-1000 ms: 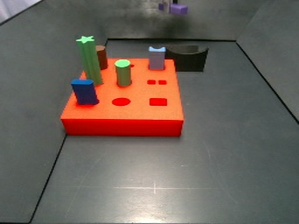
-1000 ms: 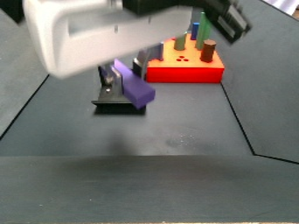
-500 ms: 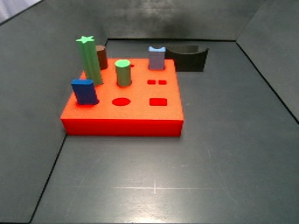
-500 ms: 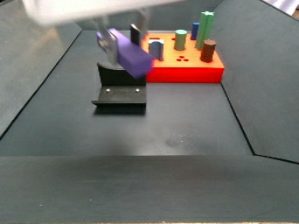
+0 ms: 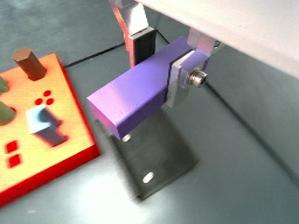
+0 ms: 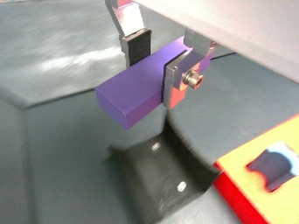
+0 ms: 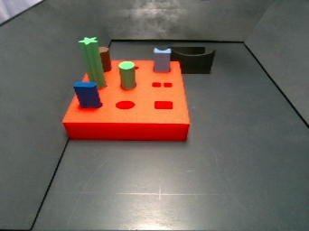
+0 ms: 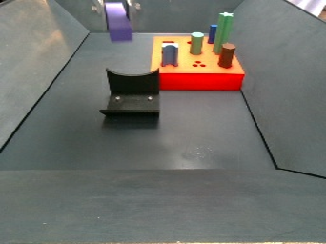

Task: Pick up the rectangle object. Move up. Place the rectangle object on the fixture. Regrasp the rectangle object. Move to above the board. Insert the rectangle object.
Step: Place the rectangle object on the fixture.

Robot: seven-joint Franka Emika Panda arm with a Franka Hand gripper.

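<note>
- Rectangle object (image 5: pixel 136 92), a purple block, sits clamped between the gripper (image 5: pixel 162 58) fingers, seen in both wrist views (image 6: pixel 142 88).
- In a side view the gripper (image 8: pixel 116 6) hangs high near the top edge, carrying the purple block (image 8: pixel 118 22) in the air, above and behind the fixture (image 8: pixel 132 93).
- Fixture stands bare on the dark floor, just beside the red board (image 8: pixel 201 71).
- Board (image 7: pixel 130 105) holds several upright pegs, among them a green star peg (image 7: pixel 92 61).

Tall green star-topped peg (image 7: pixel 87 59) upper left in a side view, brown cylinder (image 7: pixel 105 60) just behind, green cylinder (image 7: pixel 126 76), blue block (image 7: pixel 87 94), grey-blue piece (image 7: pixel 162 60), dark bench (image 7: pixel 182 180).
</note>
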